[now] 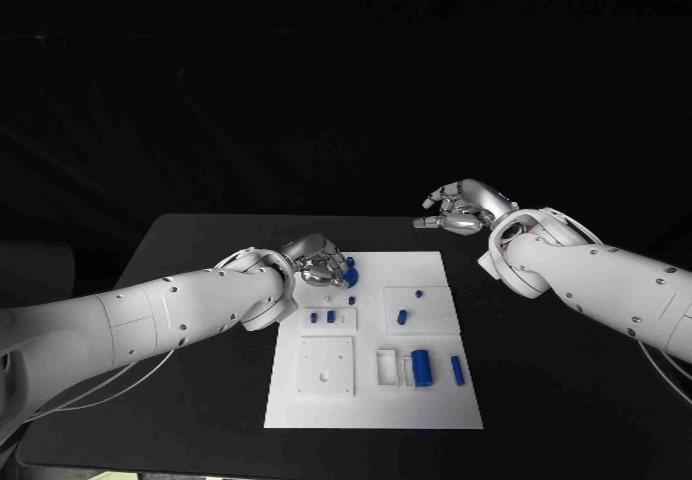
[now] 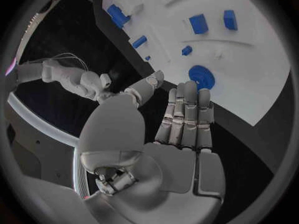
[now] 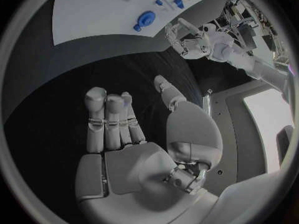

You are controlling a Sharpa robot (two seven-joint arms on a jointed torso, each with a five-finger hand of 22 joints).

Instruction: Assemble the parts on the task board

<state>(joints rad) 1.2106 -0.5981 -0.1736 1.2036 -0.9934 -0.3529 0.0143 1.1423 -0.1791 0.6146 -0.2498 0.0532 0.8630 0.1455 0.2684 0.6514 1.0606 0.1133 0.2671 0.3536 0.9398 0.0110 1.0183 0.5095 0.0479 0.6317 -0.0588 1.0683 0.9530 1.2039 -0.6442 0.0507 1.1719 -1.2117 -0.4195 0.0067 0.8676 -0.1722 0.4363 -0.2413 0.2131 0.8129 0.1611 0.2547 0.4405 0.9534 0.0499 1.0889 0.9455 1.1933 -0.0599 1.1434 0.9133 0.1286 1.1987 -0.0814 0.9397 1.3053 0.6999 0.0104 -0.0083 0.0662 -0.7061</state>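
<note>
White board [image 1: 378, 340] is lying in the middle of the black worktop [image 1: 188, 250] in the head view, carrying small blue parts: a round disc [image 1: 348, 268] at its far left corner, two short pegs [image 1: 323, 316] below it, a tall block [image 1: 421, 368] and a slim bar [image 1: 457, 370] near the front right. The left hand [image 1: 312, 262] is hovering at that far left corner just beside the disc, while the right hand [image 1: 462, 210] is hanging over bare worktop beyond the board's far right corner, holding nothing. In the left wrist view, the left hand [image 2: 177, 134] is stretching its fingers [image 2: 187, 114] straight and side by side, their tips reaching just short of the disc [image 2: 201, 76], gripping nothing; two cubes [image 2: 213, 22] are sitting farther along the board [image 2: 249, 69]. In the right wrist view, the right hand [image 3: 134, 144] is showing its fingers [image 3: 109, 117] loosely extended and empty above the dark worktop, with the board [image 3: 99, 10], the disc [image 3: 144, 20] and the left hand [image 3: 193, 40] lying well apart from it.
</note>
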